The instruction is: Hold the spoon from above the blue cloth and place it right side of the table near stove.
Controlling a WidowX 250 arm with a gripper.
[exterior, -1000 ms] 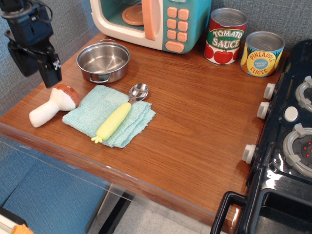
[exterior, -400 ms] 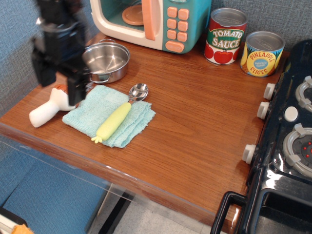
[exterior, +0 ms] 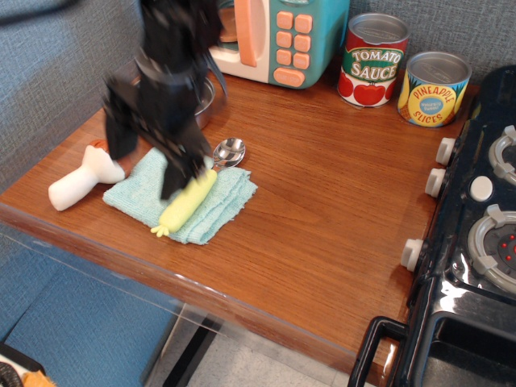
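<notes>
The spoon [exterior: 190, 200], with a pale-yellow handle and a shiny metal bowl, lies diagonally on the aqua-blue cloth [exterior: 219, 206] at the left of the wooden table [exterior: 322, 210]. My black gripper [exterior: 150, 161] is motion-blurred and hangs over the cloth's left half, just left of the spoon handle. Its two fingers stand apart, open and empty; one fingertip [exterior: 177, 179] is close to the handle's upper part. The black stove [exterior: 472, 266] stands at the right edge of the table.
A white mushroom toy with a brown cap [exterior: 74, 188] lies left of the cloth. A steel pot [exterior: 208, 95] is mostly hidden behind the gripper. A teal-and-cream microwave [exterior: 294, 36], a tomato sauce can [exterior: 372, 60] and a pineapple can [exterior: 434, 89] stand along the back.
The gripper has moved right and down from the far left, past the mushroom, and is now over the cloth beside the spoon. The spoon and cloth have not moved.
</notes>
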